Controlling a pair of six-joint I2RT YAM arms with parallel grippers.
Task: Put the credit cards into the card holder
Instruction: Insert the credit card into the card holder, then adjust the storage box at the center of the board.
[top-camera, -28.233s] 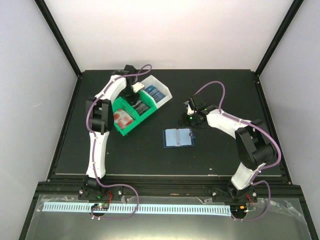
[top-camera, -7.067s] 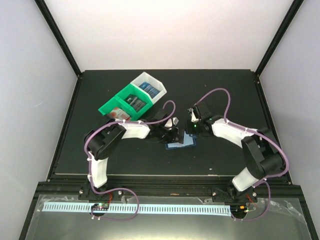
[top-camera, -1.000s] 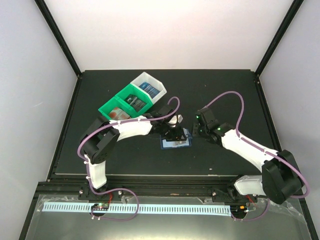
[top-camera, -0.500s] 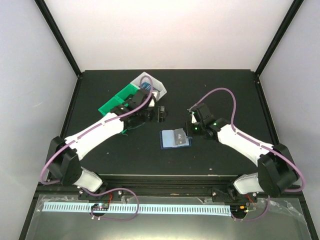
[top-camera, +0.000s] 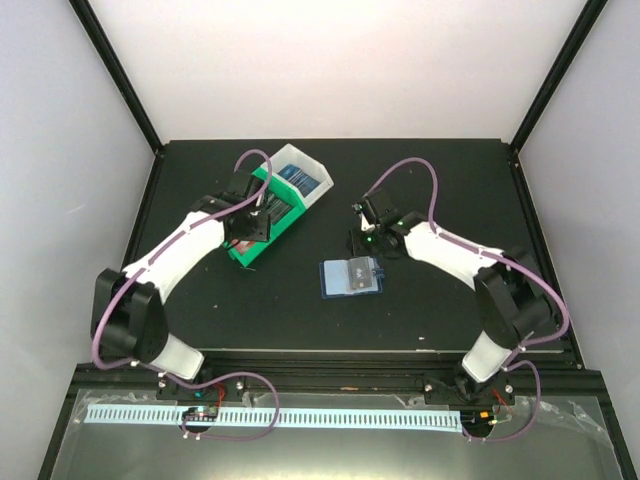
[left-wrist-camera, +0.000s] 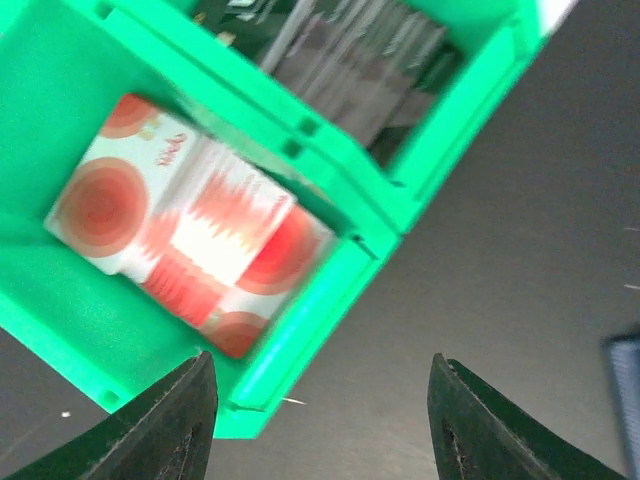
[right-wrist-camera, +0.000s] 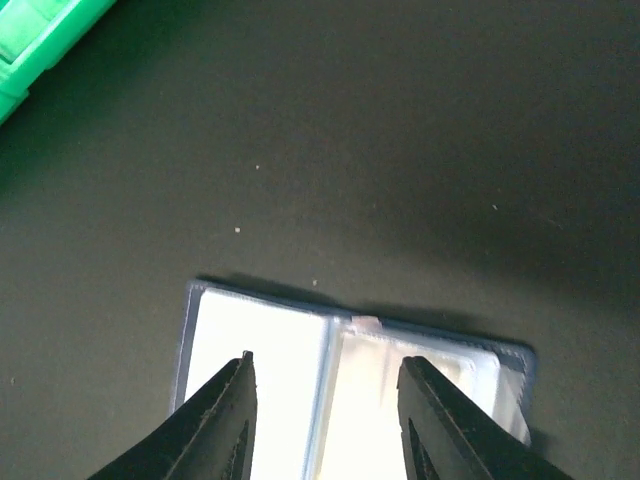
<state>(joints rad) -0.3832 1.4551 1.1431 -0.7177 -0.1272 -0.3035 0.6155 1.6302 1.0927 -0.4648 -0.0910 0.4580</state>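
Nearest the arm bases, the card holder (top-camera: 351, 276) is lying open and flat on the dark surface (top-camera: 250, 310), pale inner pages facing up, directly beneath the right gripper (right-wrist-camera: 325, 362). That gripper is being held above it with its fingers spread and nothing between them, and the holder's spine is being framed between the fingertips. A card is already sitting in a slot.

Farther back, the left gripper (left-wrist-camera: 320, 362) is being held over the green bin (left-wrist-camera: 300, 340), fingers likewise spread and empty. Ahead of and below its fingertips, a stack of red-and-white credit cards (left-wrist-camera: 190, 225) is lying in the bin's end compartment. Dark cards (left-wrist-camera: 350, 50) are being glimpsed, blurred, in the compartment beyond.

The step in hand is judged to be the picking of one card. It is being done well if the left gripper is lowered squarely over the red stack, clear of the bin walls, so that only the top card is pinched by its edges, while the holder is being steadied flat by the right gripper.
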